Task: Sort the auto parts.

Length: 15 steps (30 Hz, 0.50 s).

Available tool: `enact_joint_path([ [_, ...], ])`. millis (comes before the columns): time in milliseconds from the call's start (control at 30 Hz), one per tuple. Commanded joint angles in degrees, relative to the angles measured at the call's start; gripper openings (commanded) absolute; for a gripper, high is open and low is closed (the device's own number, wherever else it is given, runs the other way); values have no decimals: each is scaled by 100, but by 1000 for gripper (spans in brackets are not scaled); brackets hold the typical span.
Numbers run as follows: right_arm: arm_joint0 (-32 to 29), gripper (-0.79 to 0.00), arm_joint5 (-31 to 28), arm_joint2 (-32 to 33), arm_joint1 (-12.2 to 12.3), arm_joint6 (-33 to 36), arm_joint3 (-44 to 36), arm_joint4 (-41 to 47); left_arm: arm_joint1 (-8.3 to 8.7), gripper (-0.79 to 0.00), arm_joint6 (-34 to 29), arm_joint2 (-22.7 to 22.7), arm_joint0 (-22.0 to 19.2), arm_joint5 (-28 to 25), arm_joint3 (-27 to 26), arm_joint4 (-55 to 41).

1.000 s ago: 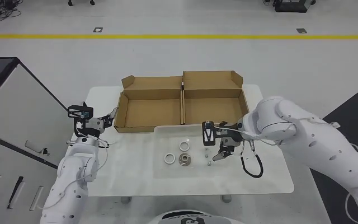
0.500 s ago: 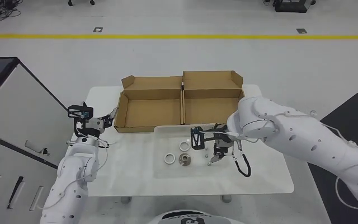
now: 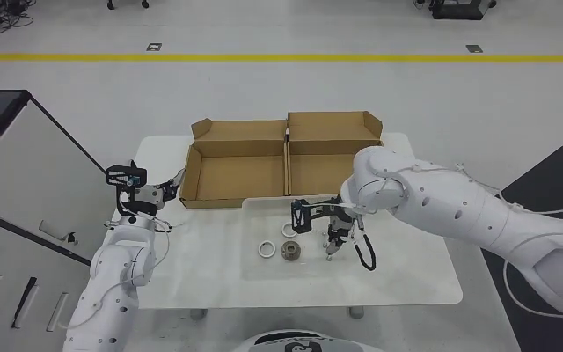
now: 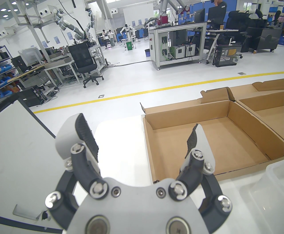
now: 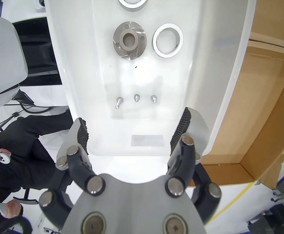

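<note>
The translucent white plastic tray (image 5: 142,79) has bare floor between small silver bolts (image 5: 136,97) and the grey metal flange (image 5: 129,43); a brown cardboard box (image 5: 250,106) flanks it.

A grey flange (image 5: 129,42) lies flat in the clear tray (image 5: 73,66), a white ring (image 5: 168,40) just beside it, a second ring (image 5: 132,2) near. Three small bolts (image 5: 136,97) sit in a row, apart from them. The left box (image 3: 236,176) and right box (image 3: 339,172) stand open, side by side
</note>
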Motion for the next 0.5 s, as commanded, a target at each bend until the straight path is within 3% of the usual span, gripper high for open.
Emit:
enact_joint_path([
  [0,-37,-277,0,0,-40,0,53,-12,0,0,0,0,0,0,0,0],
  [167,-170,-394,97,0,-126,98,102,-119,0,0,0,0,0,0,0,0],
  [467,-355,-413,336,0,-161,338,21,-201,0,0,0,0,0,0,0,0],
])
